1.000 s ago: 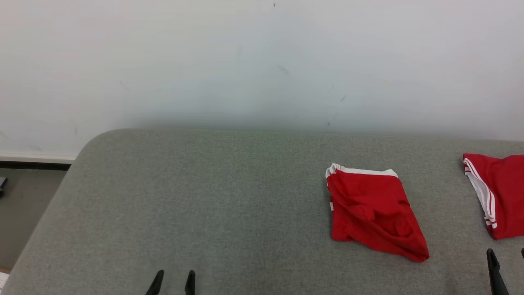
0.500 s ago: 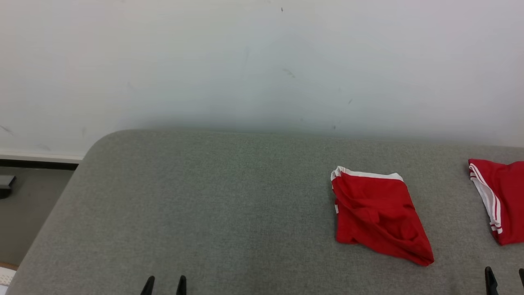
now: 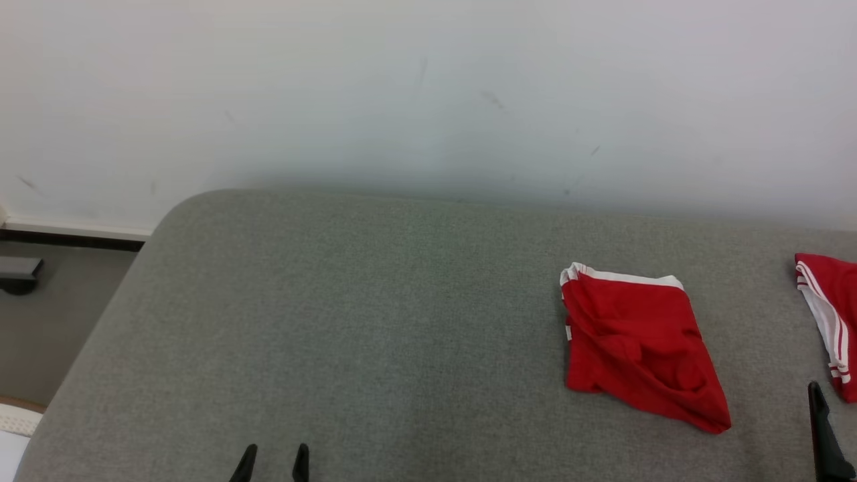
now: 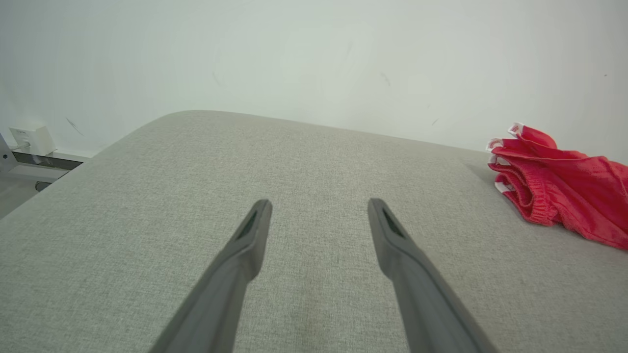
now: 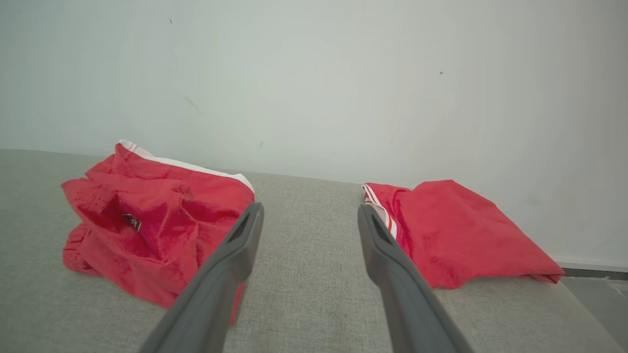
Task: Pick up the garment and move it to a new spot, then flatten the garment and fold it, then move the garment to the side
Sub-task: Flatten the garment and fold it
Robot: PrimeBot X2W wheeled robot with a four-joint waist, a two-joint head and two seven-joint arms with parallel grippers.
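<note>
A red garment point(image 3: 636, 341) with a white waistband lies crumpled and roughly folded on the right half of the grey padded table point(image 3: 348, 321). It also shows at the right of the left wrist view, red garment point(image 4: 559, 191), and left of my right fingers, red garment point(image 5: 157, 215). A second red garment point(image 3: 833, 314) with white side stripes lies at the far right edge, second red garment point(image 5: 456, 230). My left gripper point(image 3: 274, 463) is open and empty near the front edge, left gripper point(image 4: 319, 206). My right gripper point(image 5: 310, 211) is open over bare fabric between the two garments; one finger point(image 3: 822, 428) shows.
A pale wall point(image 3: 428, 94) rises right behind the table. The table's rounded left corner point(image 3: 181, 207) drops to grey floor with a dark fitting point(image 3: 19, 274). A white box point(image 4: 27, 137) sits by the wall at left. Wide bare fabric spans the table's left and middle.
The whole head view has shifted, so the camera moved; both garments lie as before. Both grippers stay open; the right finger reaches a little higher into the head view than half a second ago.
</note>
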